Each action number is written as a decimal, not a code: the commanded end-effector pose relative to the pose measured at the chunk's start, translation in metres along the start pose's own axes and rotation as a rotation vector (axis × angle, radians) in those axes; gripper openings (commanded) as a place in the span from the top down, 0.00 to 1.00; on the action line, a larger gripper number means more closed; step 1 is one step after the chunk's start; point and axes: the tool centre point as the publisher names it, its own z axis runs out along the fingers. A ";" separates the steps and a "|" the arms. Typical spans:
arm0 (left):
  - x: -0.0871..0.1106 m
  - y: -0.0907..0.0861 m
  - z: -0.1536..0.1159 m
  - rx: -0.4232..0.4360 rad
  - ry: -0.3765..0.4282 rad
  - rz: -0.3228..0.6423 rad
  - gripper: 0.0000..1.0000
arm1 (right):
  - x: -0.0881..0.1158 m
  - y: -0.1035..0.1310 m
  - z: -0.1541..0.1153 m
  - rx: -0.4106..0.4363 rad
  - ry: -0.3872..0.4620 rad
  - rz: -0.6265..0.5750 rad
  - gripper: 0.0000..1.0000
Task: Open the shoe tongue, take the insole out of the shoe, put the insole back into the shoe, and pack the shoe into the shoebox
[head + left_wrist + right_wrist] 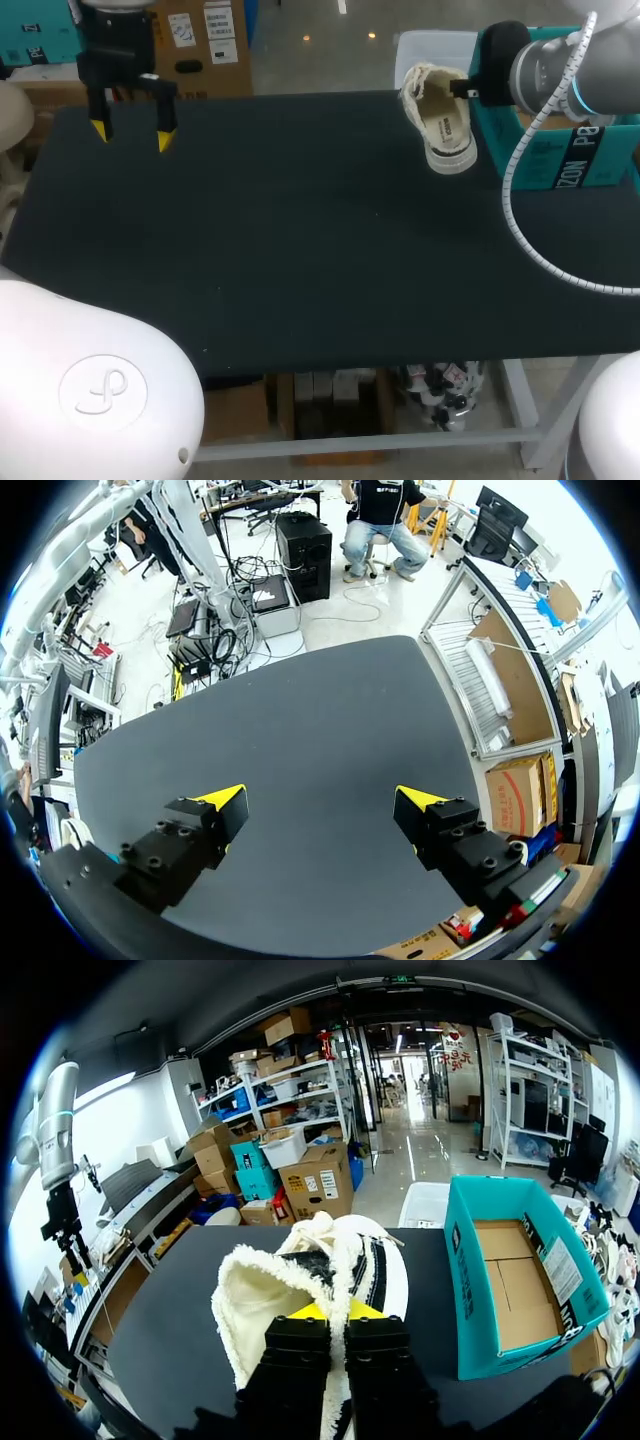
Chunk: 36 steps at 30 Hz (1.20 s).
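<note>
A cream shoe [440, 118] with fleecy lining hangs tilted above the table's far right part, open top toward the camera. My right gripper [466, 92] is shut on the shoe's collar. In the right wrist view its yellow tips [330, 1310] pinch the fleecy rim of the shoe [300, 1265], which points away from the wrist. The open teal shoebox [560, 165] stands just right of the shoe; the shoebox [470, 1290] shows a bare cardboard floor. My left gripper [132, 135] hovers open over the far left corner, and nothing lies between the fingers of this gripper [320, 800].
The black table [300, 250] stretches bare between the two arms. In the right wrist view my left arm [58, 1150] stands far off beyond the shoe. A coiled white cable [520, 220] loops down from the right arm over the table's right side.
</note>
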 end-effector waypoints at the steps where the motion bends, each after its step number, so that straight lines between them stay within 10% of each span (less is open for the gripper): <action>1: 0.000 0.005 0.001 0.009 0.005 0.004 0.00 | -0.012 0.001 -0.006 -0.034 0.097 0.008 1.00; 19: 0.002 0.028 0.001 0.034 0.009 0.016 0.00 | -0.043 0.040 -0.007 -0.048 0.051 0.037 1.00; 36: 0.001 0.033 0.016 -0.009 0.015 0.175 0.00 | 0.032 -0.018 -0.019 0.006 -0.019 -0.018 1.00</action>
